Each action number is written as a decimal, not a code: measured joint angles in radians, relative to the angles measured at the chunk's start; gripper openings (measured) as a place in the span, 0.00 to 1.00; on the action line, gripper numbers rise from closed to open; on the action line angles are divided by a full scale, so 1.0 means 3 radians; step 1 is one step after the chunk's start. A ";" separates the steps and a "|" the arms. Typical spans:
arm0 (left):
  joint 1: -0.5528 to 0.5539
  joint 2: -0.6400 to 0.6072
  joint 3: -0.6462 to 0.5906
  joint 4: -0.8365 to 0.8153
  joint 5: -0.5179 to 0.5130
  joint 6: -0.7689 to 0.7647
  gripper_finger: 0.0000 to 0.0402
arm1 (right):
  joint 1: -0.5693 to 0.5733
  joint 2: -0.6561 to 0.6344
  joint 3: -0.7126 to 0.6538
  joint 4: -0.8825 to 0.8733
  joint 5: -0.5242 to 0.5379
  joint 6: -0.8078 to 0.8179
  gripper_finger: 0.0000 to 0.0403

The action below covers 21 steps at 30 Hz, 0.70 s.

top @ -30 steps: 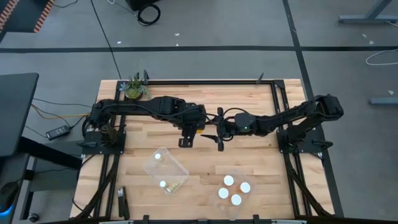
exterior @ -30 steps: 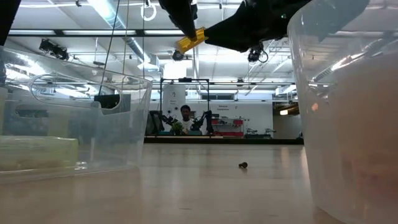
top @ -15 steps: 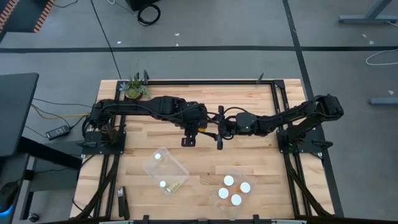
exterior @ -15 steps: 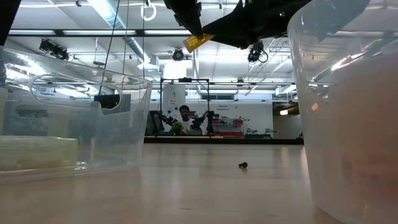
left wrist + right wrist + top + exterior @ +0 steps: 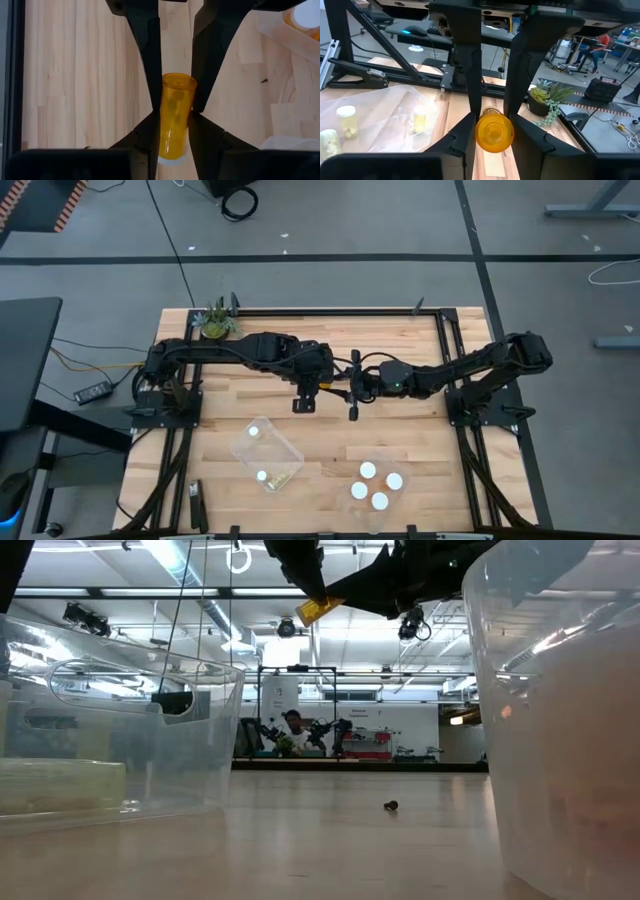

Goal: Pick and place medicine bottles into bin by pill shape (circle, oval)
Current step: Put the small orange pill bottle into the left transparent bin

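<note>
Right hand (image 5: 492, 132) has closed on amber bottle (image 5: 173, 115), base facing it

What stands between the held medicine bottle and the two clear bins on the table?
Nothing visible does. The medicine bottle hangs above bare table, gripped by the left gripper and the right gripper. Both clear bins lie open beyond it.

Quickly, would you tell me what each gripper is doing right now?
Left gripper: shut on the amber bottle.
Right gripper: closed around the same bottle's end.
</note>
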 joint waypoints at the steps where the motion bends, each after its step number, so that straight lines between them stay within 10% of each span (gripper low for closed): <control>1: 0.0001 0.0000 0.0000 0.0000 0.0002 0.0000 0.23 | 0.0000 0.0000 0.0000 0.0000 0.0000 0.0000 0.27; 21: 0.0023 0.0000 0.0000 -0.0024 -0.0137 0.0061 0.37 | -0.0003 -0.0002 0.0000 -0.0006 0.0163 0.0005 0.31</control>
